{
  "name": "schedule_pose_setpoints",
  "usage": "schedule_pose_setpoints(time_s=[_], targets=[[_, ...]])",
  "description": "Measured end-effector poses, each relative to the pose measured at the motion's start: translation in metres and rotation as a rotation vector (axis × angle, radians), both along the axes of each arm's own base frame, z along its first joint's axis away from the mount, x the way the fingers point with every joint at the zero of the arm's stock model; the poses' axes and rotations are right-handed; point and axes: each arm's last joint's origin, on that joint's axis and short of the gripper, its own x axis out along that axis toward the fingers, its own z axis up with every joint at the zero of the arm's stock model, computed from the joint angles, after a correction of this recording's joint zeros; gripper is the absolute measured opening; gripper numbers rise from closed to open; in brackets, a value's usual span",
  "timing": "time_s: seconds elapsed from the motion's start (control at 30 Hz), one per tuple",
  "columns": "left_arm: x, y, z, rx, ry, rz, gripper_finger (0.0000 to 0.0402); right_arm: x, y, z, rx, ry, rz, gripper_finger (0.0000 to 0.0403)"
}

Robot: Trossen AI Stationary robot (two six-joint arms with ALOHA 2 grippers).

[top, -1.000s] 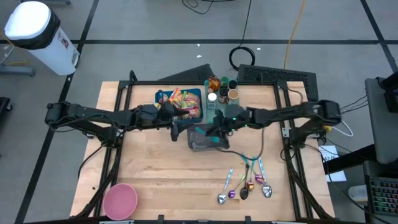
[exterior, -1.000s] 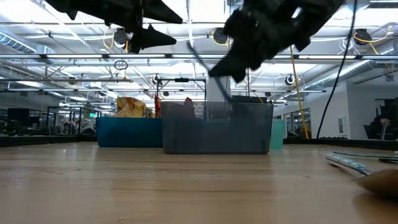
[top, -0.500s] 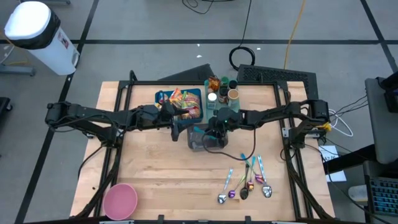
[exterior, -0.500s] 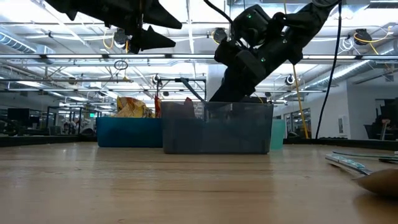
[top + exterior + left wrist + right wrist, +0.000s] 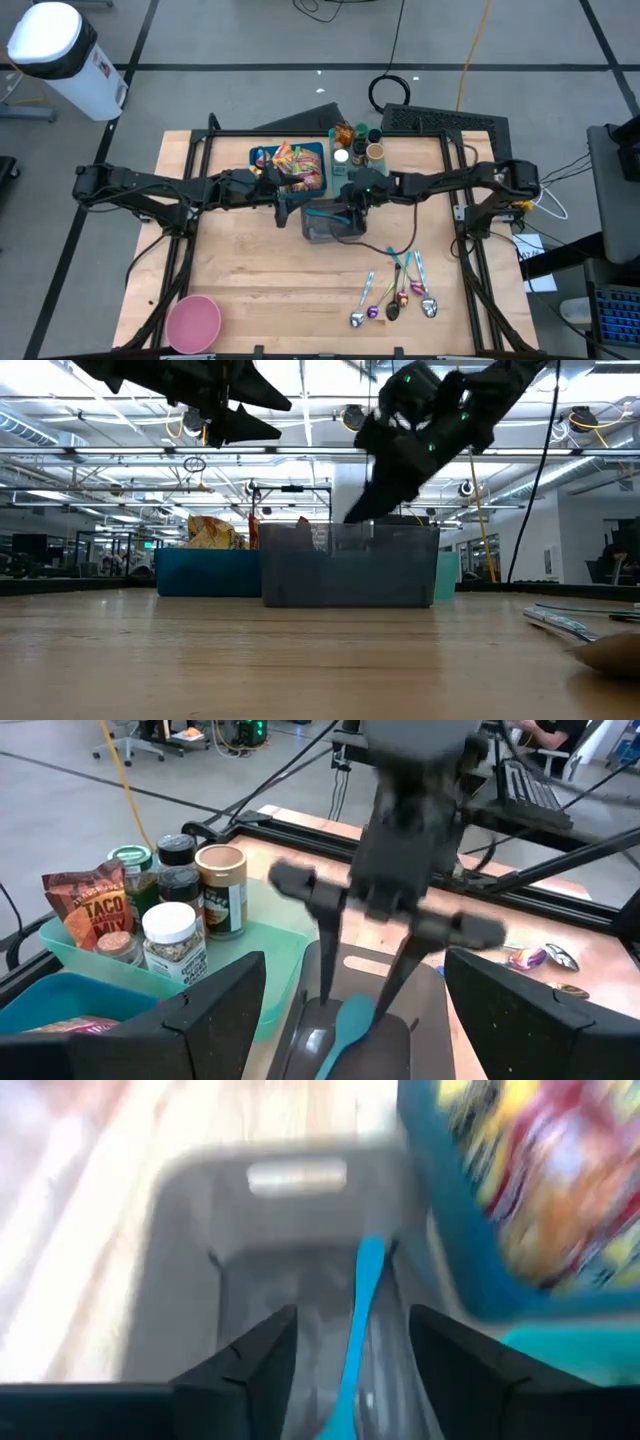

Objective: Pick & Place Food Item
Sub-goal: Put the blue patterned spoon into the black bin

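**Right claw released above the grey bin, blue spoon inside**

While the left claw (image 5: 283, 205) hovers just left of the grey bin (image 5: 326, 222), the right claw (image 5: 352, 207) hangs over that bin near the middle of the wooden worktop (image 5: 260, 270). The right claw's two thin fingers (image 5: 325, 955) are spread apart and released, holding nothing, as the left wrist view shows. Between and below them a blue spoon (image 5: 345, 1025) lies lengthwise in the bin; the right wrist view shows the same spoon (image 5: 362, 1315) resting along the bin's floor. The left claw's fingers (image 5: 215, 1010) also stand wide apart, gripping nothing.

Just beyond the grey bin on the far left sits a blue bin (image 5: 262, 158) filled with bright snack packets (image 5: 292, 162). To its right a pale green tray (image 5: 265, 960) carries spice jars (image 5: 222, 890) and a taco seasoning packet (image 5: 90, 905). Near the right front of the worktop several spoons (image 5: 398, 295) with coloured handles lie loosely together. A pink bowl (image 5: 192, 322) sits at the near left corner.

From the low view the right claw (image 5: 372, 500) is tilted above the grey bin's rim (image 5: 350, 530). Off the worktop, a white bin with a dark band (image 5: 60, 55) stands on the floor at far left.
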Motion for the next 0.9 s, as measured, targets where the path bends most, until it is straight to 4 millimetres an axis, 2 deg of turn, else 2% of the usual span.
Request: schedule_pose_setpoints(time_s=[0.07,0.23,0.37,0.6,0.73,0.9], targets=[[0.0,0.0,0.0,0.0,0.0,0.0,0.031,-0.006,0.004,0.013,-0.002,-0.016,0.008,0.0204],[0.0,0.0,-0.001,-0.01,0.012,0.003,0.031,-0.039,0.028,0.043,0.079,0.066,0.019,0.0219],[-0.001,0.0,-0.002,-0.014,0.02,0.003,0.031,-0.067,0.055,0.052,0.187,0.203,-0.009,0.0213],[-0.001,0.0,-0.002,-0.014,0.023,0.003,0.031,-0.109,0.104,0.042,0.259,0.542,-0.156,0.0201],[-0.001,0.0,-0.002,-0.018,0.019,0.004,0.031,-0.124,0.131,0.032,0.348,0.624,-0.214,0.0205],[-0.001,0.0,-0.002,-0.019,0.018,0.005,0.031,-0.137,0.146,0.021,0.474,0.733,-0.288,0.0206]])
